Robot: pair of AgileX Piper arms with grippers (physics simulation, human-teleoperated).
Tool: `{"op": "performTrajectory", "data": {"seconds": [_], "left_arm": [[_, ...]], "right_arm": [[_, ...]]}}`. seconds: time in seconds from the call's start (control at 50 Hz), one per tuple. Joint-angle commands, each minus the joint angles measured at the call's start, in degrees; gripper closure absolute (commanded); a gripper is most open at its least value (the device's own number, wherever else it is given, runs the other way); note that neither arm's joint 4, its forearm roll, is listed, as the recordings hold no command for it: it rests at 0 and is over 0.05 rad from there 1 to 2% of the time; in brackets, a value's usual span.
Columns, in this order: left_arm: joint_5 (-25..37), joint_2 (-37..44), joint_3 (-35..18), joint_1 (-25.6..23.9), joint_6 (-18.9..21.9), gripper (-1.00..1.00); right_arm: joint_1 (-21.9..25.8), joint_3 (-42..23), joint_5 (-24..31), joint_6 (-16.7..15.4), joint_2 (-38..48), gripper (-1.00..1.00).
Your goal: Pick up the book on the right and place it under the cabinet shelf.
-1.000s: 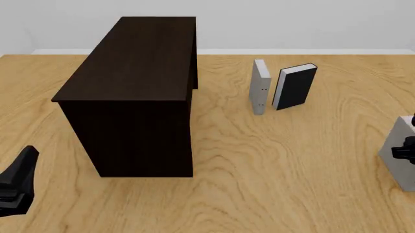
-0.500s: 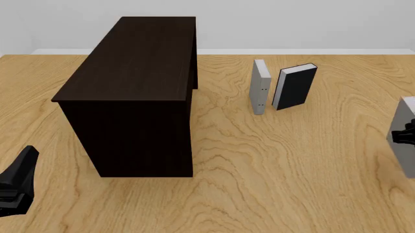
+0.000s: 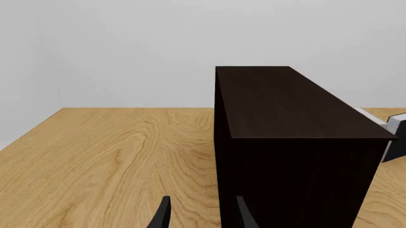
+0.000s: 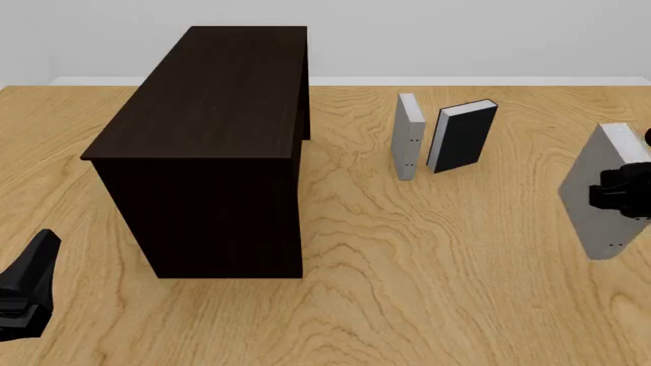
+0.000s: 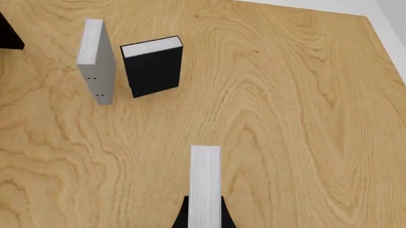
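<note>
Up front, the right hand is clamped on the grey book, holding it tilted and clear of the worktop near the right edge, well apart from the dark cabinet; the left hand sits low by the left corner, how far open I cannot tell there. From the left wrist, its fingers stand apart and empty beside the cabinet. From the right wrist, the book sits squeezed between the jaws above the worktop, so carry it level and well around the two standing books.
</note>
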Motion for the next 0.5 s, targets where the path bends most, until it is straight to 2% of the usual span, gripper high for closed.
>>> {"op": "performTrajectory", "data": {"seconds": [0.02,0.14,0.2,0.42,0.5], "left_arm": [[0.4,-0.4,0.0,0.0,0.0,-1.0],[0.5,-0.5,0.0,0.0,0.0,-1.0],[0.5,-0.6,0.0,0.0,0.0,-1.0],[0.6,-0.6,0.0,0.0,0.0,-1.0],[0.3,-0.3,0.0,0.0,0.0,-1.0]], "right_arm": [[7.0,0.4,0.1,7.8,-4.0,1.0],[10.2,1.1,-1.1,10.1,-4.7,1.0],[12.6,1.9,-2.0,12.3,-5.6,1.0],[16.5,1.6,-4.1,15.1,-5.6,1.0],[18.1,1.2,-5.8,18.2,-6.0,1.0]]}}
